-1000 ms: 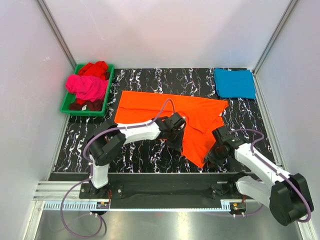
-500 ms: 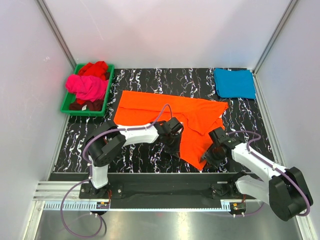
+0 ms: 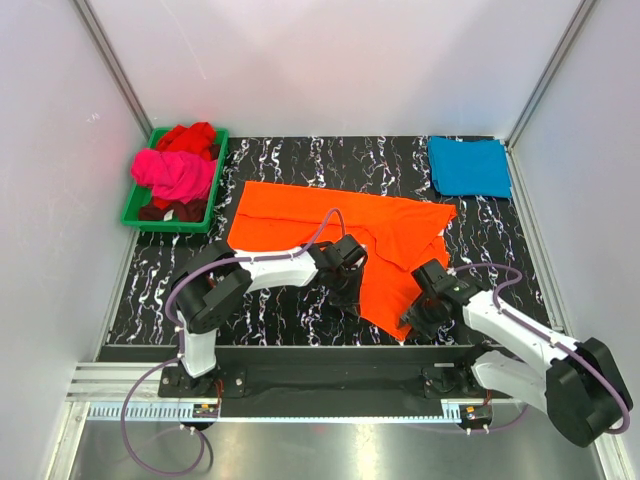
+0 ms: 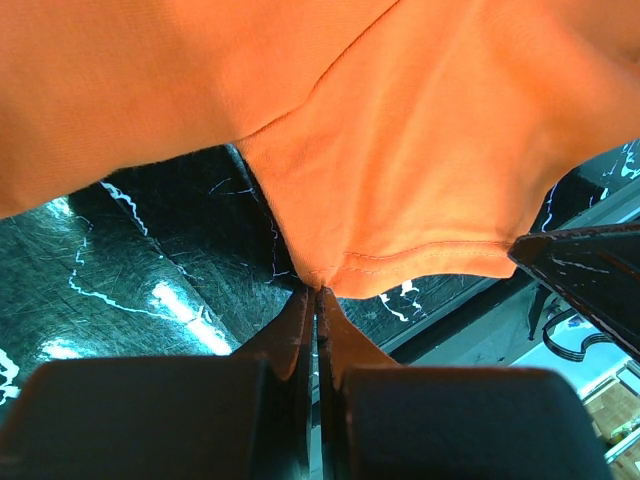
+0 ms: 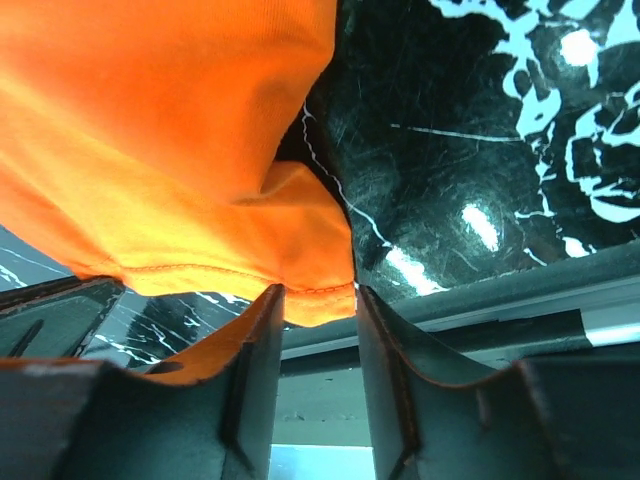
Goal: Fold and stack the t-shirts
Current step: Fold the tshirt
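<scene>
- Five t-shirts are in view; the orange t-shirt [image 3: 300,215] lies spread across the middle of the black marbled table [image 3: 280,150], flat along its far edge, with its right part drawn into a point toward the near edge
- Left gripper [image 3: 348,288] sits low over the near hem of the orange t-shirt, about at the middle of the table; in the left wrist view its jaws [image 4: 318,290] are pressed fully together, and a small pinch of the stitched hem is caught at their tips; the cloth rises from the pinch in a taut fold, with bare table to the left of it
- Right gripper [image 3: 415,322] is at the near tip of the same shirt, close to the table's front edge and to the right of the left gripper; the two are near each other but apart
- In the right wrist view the jaws [image 5: 318,292] stand partway closed, with a folded corner of the orange hem between their tips; the gap is still open, so the cloth is not yet gripped
- Teal-blue t-shirt [image 3: 470,167] lies folded flat in the far right corner of the table, well apart from the orange one
- Magenta-pink t-shirt [image 3: 175,172], red t-shirt [image 3: 190,135] and dark maroon t-shirt are bunched in the green tray [image 3: 135,205] at the far left; the maroon one lies nearest, then the pink, the red behind it
</scene>
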### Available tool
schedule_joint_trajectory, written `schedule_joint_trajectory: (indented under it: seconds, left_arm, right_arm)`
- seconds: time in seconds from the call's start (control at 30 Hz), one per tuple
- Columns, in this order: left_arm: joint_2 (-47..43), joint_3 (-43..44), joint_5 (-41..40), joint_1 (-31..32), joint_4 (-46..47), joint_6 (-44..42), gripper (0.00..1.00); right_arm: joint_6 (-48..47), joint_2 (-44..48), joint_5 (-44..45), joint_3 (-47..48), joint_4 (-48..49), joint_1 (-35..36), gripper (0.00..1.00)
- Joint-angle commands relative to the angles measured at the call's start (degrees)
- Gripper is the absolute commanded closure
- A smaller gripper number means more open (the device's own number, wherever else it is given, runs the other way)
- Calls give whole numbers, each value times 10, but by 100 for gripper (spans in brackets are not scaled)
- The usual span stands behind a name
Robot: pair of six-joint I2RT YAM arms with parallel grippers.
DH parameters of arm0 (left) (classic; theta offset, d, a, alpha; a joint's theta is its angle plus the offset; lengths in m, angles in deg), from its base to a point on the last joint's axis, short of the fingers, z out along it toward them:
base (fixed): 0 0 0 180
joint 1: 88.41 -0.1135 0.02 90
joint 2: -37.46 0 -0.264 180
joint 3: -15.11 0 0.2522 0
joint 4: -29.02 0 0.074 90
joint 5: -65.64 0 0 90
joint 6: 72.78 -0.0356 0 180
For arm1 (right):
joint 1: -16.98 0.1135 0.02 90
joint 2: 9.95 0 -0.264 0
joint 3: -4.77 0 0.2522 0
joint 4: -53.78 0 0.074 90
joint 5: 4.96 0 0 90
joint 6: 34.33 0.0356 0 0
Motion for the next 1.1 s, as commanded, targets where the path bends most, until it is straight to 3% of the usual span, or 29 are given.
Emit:
schedule_joint_trajectory:
  seconds: [0.0,0.3,0.7,1.07]
  left_arm:
    - [-19,16,16,3,1,-6,100]
    - [-18,17,15,3,1,-6,100]
    - [-20,15,14,3,-2,-5,99]
    - [-32,26,3,3,-19,0,86]
  right_arm:
    - [31,14,32,0,-5,13,60]
    - [70,32,36,-17,-9,36,71]
    - [77,-2,53,-16,5,63,61]
    - [99,-57,93,7,3,108,62]
